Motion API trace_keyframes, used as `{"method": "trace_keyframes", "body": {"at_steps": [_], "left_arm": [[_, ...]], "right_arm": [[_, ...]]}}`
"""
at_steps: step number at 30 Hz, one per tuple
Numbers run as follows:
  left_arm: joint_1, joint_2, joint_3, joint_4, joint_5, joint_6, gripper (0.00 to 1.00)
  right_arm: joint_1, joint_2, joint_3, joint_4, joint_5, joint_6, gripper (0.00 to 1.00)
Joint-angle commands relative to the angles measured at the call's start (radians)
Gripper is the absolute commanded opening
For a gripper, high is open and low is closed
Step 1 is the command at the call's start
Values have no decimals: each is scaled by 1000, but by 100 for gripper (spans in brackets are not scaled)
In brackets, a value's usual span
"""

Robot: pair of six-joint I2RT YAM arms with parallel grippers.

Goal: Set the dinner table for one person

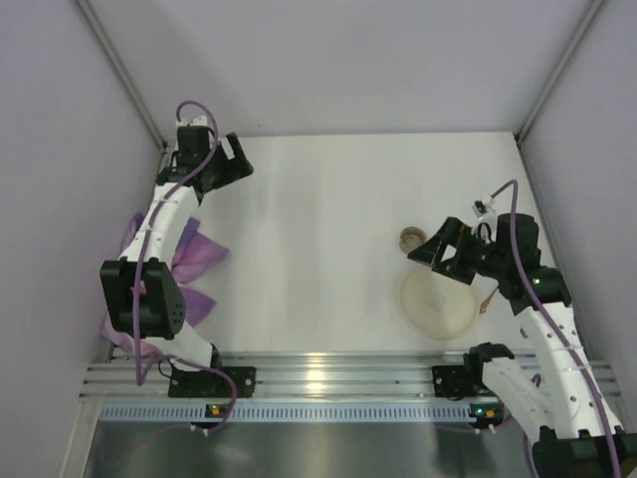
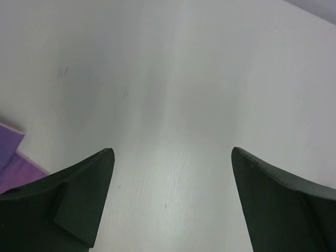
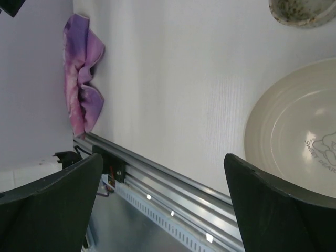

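Note:
The white dinner table [image 1: 318, 229] has a ribbed aluminium rail [image 1: 328, 373] along its near edge. A cream plate [image 1: 438, 304] lies at the near right, with a small beige cup [image 1: 410, 238] just behind it. My right gripper [image 1: 428, 249] hangs open and empty over the plate's far edge, beside the cup. In the right wrist view the gripper [image 3: 163, 160] is open, with the plate [image 3: 294, 136] at the right and the cup [image 3: 302, 13] at the top. My left gripper [image 1: 237, 159] is open and empty at the far left, and the left wrist view [image 2: 172, 157] shows bare table below it.
A crumpled purple cloth [image 1: 194, 254] lies along the left edge under the left arm; it also shows in the right wrist view [image 3: 81, 89] and the left wrist view [image 2: 10, 157]. A thin brownish utensil [image 1: 488, 298] lies right of the plate. Grey walls close in the table.

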Motion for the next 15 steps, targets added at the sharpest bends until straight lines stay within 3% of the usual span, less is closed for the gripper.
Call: {"method": "trace_keyframes", "body": {"at_steps": [1, 2, 3, 4, 5, 8, 11, 15], "left_arm": [[3, -59, -51, -68, -139, -37, 98], [19, -12, -37, -112, 10, 12, 98], [22, 28, -7, -179, 17, 37, 98], [20, 62, 37, -274, -33, 13, 98], [7, 97, 53, -328, -208, -6, 99], [-1, 96, -3, -433, -419, -43, 99], [0, 130, -34, -499, -504, -52, 98], [5, 136, -118, -476, -456, -64, 98]], "right_arm": [[28, -34, -37, 28, 9, 3, 100], [32, -37, -47, 33, 10, 6, 100], [37, -40, -66, 37, 10, 11, 100], [49, -41, -69, 37, 10, 10, 100], [54, -41, -69, 37, 10, 8, 100], [74, -40, -58, 34, 26, -7, 100], [92, -26, -46, 27, 41, -18, 100], [112, 1, -22, 13, 49, -29, 100]]}}
